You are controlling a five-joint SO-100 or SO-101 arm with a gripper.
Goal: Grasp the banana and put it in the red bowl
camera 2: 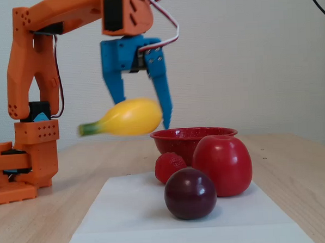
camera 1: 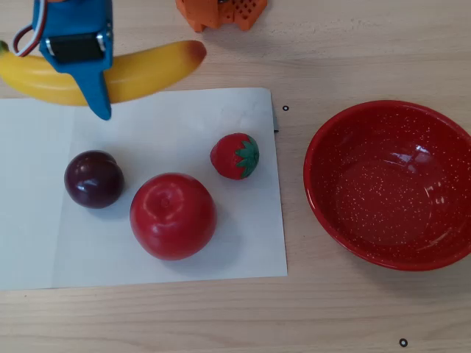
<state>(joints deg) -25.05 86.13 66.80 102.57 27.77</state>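
Observation:
The yellow banana point(camera 1: 147, 72) hangs in the air, held crosswise between the blue fingers of my gripper point(camera 1: 96, 88). In the fixed view the gripper point(camera 2: 143, 114) is shut on the banana point(camera 2: 130, 117) well above the table, with the green stem pointing left. In the overhead view the banana is at the top left, with its reddish-brown tip to the right. The red speckled bowl point(camera 1: 383, 191) stands empty at the right, far from the gripper. In the fixed view the bowl point(camera 2: 179, 137) is behind the fruit.
A white paper sheet point(camera 1: 44, 243) holds a red apple point(camera 1: 173, 215), a dark plum point(camera 1: 93, 179) and a strawberry point(camera 1: 235, 156). In the fixed view these stand in front of the bowl. The orange arm base point(camera 2: 28, 156) is at the left.

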